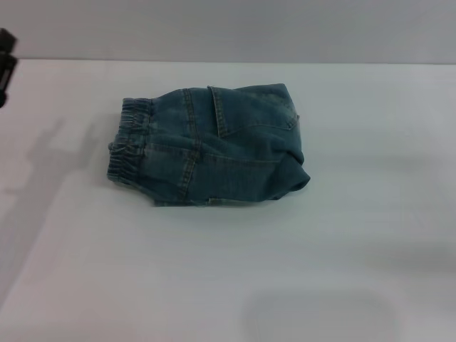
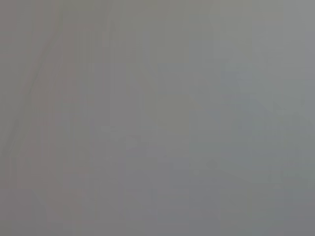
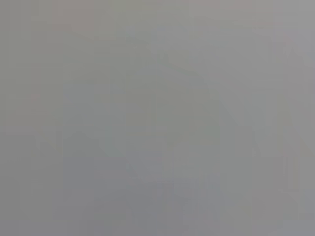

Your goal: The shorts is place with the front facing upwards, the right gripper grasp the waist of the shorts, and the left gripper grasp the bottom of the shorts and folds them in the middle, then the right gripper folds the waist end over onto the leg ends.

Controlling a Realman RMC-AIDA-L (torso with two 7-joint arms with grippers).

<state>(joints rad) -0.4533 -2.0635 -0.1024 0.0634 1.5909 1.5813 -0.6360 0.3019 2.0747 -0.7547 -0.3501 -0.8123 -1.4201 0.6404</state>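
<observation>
Denim shorts [image 1: 214, 146] lie folded on your white desk [image 1: 356, 249], waist [image 1: 128, 139] leftward; left hand [image 1: 6, 64] barely visible, not gripping them, how far open unclear.

One pr blue-green denim shorts [image 1: 214, 149], folded, w/ one gathered elastic waistband [image 1: 128, 142]; one white table [image 1: 356, 249]; one black object [image 1: 6, 64] at edge.

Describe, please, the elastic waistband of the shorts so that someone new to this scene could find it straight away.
On the white table lies one folded bundle of blue-green denim shorts, the only garment there. The waistband is the bundle's edge toward the robot's left. Its puckered, gathered elastic sets it apart from the flat denim panels and the stitched pocket beside it.
</observation>
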